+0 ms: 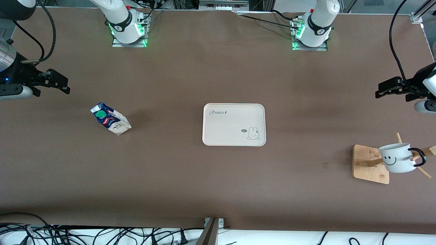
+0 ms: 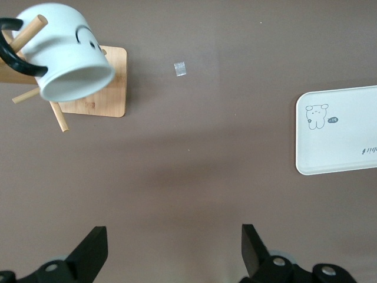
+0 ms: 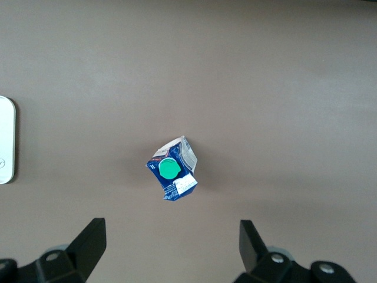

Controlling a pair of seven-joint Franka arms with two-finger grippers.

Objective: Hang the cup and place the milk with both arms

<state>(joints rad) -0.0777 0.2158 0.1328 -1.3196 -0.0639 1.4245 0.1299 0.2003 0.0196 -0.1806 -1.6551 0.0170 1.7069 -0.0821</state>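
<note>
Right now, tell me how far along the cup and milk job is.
Done: the cup hangs by its handle on a peg of the wooden rack. In hand: nothing. The left gripper is open over bare table near the rack; the right gripper is open over bare table near the milk. Left: the milk stands on the table toward the right arm's end, and the tray at the middle holds nothing.

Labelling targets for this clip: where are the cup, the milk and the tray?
cup [image 1: 395,160]: front view, on its white side by the smiley face.
milk [image 1: 101,115]: front view, on its green cap.
tray [image 1: 224,126]: front view, on its bare middle.
</note>
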